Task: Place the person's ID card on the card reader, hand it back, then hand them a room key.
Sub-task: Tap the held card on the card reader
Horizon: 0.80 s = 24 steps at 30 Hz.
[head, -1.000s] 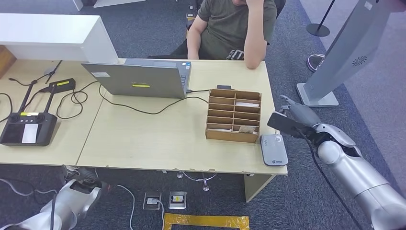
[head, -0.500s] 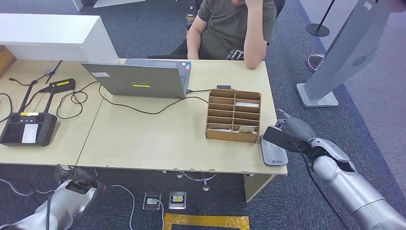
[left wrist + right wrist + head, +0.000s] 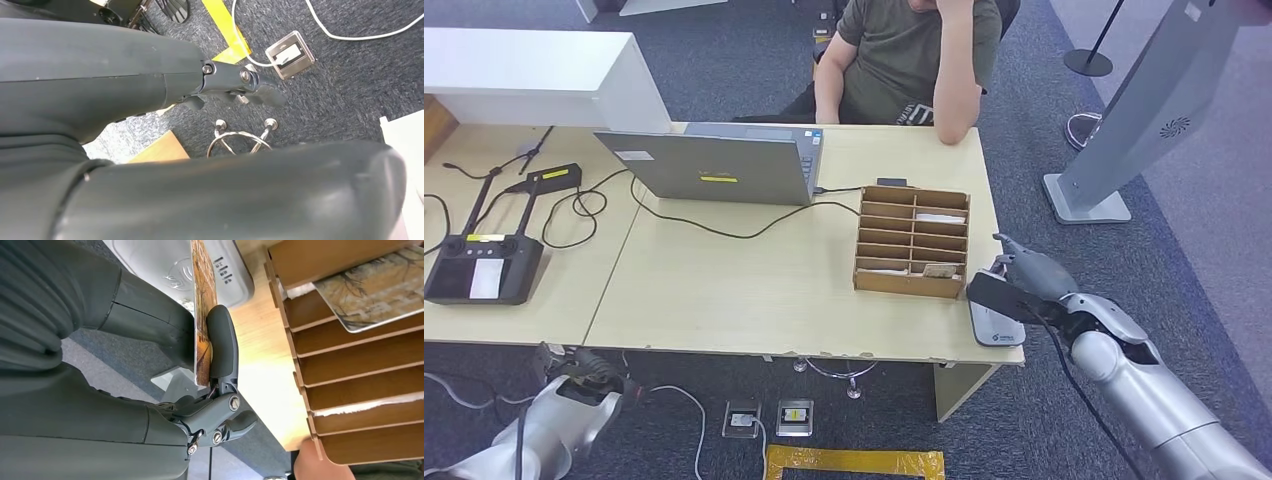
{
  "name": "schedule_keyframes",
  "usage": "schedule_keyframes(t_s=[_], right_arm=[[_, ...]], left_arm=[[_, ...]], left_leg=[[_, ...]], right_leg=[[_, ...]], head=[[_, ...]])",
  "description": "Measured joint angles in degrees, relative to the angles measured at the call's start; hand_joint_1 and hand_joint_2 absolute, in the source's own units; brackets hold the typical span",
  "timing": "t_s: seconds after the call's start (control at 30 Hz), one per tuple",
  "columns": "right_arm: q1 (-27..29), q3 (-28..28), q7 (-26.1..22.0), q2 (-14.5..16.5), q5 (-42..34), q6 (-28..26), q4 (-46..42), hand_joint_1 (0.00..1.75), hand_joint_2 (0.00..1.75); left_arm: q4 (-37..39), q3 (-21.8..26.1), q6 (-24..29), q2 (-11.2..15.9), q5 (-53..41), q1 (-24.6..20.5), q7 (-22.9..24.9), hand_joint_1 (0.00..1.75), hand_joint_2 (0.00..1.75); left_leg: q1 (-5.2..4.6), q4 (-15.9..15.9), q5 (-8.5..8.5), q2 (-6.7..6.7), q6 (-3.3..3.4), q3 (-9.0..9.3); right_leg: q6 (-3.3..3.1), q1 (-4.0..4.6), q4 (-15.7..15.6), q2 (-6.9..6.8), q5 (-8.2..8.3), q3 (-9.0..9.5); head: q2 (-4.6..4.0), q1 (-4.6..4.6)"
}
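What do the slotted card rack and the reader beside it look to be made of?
Card rack: likely thin unfinished wood or fibreboard; matte brown slats with pale raw edges. Card reader: probably moulded plastic; smooth light-grey shell, rounded corners, printed logo.

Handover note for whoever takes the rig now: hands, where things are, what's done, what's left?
Right robot hand: pinches a card edge-on, above the grey card reader at the desk's front right corner.
Left robot hand: hangs below the desk edge, holds nothing.
Wooden card rack stands beside the reader, cards in some slots. Person sits behind the desk.
Done: card is in hand.
Left: lay it on the reader, hand it back, then give a room key.
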Motion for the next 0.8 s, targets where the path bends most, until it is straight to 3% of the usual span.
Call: schedule_keyframes(t_s=[0.8], right_arm=[[5.1, -3.4, 2.0, 1.2, 1.4, 0.6, -2.3, 1.75, 1.75]], left_arm=[[0.0, 0.0, -0.3, 1.9, 0.0, 0.5, -0.5, 0.0, 0.0]], left_leg=[[0.0, 0.0, -0.04, 0.14, -0.03, 0.0]], right_leg=[[0.0, 0.0, 0.0, 0.16, 0.0, -0.04]], head=[[0.0, 0.01]])
